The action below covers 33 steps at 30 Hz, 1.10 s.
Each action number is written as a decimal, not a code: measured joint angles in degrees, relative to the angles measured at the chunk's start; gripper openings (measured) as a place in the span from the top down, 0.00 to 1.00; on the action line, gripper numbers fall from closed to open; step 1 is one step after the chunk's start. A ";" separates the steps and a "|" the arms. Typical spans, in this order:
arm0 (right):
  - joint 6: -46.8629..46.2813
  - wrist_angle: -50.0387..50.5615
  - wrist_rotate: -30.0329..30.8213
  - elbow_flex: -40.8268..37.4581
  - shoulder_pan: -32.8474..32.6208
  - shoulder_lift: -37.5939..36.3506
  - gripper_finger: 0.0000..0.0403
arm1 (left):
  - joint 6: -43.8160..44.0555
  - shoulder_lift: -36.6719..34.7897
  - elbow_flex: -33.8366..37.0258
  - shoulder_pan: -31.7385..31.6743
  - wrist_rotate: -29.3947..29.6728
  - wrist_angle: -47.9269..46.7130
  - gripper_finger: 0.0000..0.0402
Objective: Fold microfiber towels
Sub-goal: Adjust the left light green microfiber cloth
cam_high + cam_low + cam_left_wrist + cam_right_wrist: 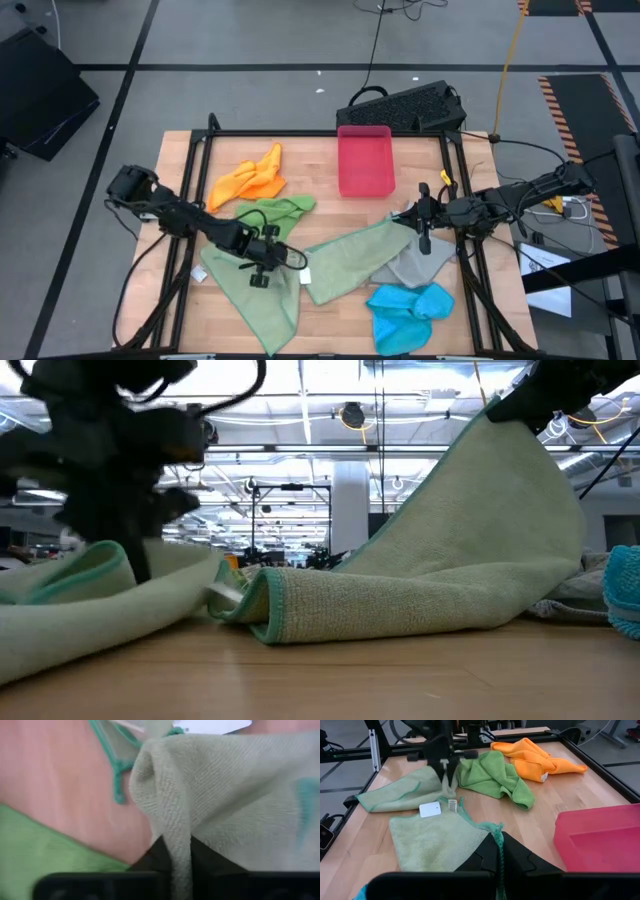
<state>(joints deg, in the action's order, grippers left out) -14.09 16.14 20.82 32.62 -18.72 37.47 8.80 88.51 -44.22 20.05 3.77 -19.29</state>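
Observation:
Two pale sage towels lie side by side at the table's near middle. My left gripper [262, 268] stands over the left one [255, 305], shut on a bunched-up fold. My right gripper [424, 232] is shut on the far right corner of the right one [355, 262], held above the table; the rest of that towel slopes down to the wood. A white label [430, 809] lies between the two cloths. The orange [255, 178], bright green [275, 212], grey [420, 265] and blue [408, 312] towels lie crumpled on the table. My left gripper pinches a raised fold [172, 832] of the left sage towel between its two fingers, near that towel's far right edge. The fingers slant down from the table's left. The cloth bunches just ahead of them; the rest lies on the table. My right gripper pinches the teal-hemmed corner [496, 832] of the right sage towel between its two fingers, coming from the table's right and tipped slightly down. The corner is lifted clear [500, 415]. From there the cloth slopes down, fairly taut, to its near left part [330, 610] on the table.
A pink-red tray [365, 160] stands at the far middle, with a black case [405, 105] beyond the table's far edge. A black frame rail [330, 132] borders the table. Bare wood shows at the far right [420, 165].

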 joint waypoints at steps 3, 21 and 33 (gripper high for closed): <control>0.16 0.02 0.02 0.00 0.00 0.00 1.00 | -1.49 -4.72 -2.72 -0.32 1.29 -4.08 0.95; 0.28 0.93 -0.04 0.00 0.00 0.00 1.00 | -3.85 -33.07 -9.19 -11.74 46.82 -25.12 0.95; 1.29 0.79 -0.02 0.00 -0.02 0.06 1.00 | 6.80 -27.62 -3.73 -22.61 22.59 -30.38 0.74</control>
<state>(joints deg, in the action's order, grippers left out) -12.80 16.93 20.80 32.62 -18.74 37.54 15.60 60.89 -47.95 -2.56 26.37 -49.68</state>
